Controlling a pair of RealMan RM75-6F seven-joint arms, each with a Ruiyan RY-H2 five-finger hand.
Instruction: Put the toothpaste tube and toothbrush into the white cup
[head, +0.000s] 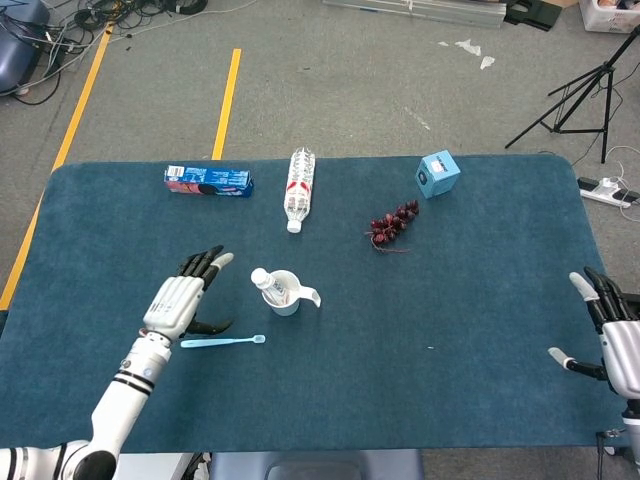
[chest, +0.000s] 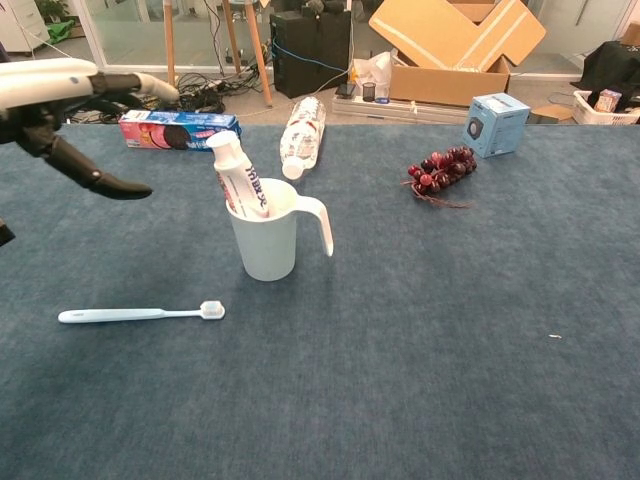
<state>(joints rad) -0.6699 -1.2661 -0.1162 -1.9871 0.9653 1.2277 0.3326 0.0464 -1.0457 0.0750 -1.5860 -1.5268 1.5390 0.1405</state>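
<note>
With the toothpaste tube (chest: 240, 176) leaning cap-up in the white cup (chest: 268, 238) mid-tabletop and the toothbrush (chest: 140, 314) flat toward the near-left edge, both the left hand (head: 181, 301) and the right hand (head: 612, 335) at the near-right corner are spread and empty, so a sideways sweep for the thin brush could tip the top-heavy cup.

Left hand (head: 178, 302): matte white back, black fingers with pale grey tips. Wrist ringed with black bands; forearm glossy white, rounded segments, black joint ring near elbow. Right hand (head: 615, 337): grey-silver palm shell, black fingers, white tips, white thumb tip. Chest view: left hand (chest: 70, 110) white shell, dark fingers.
</note>
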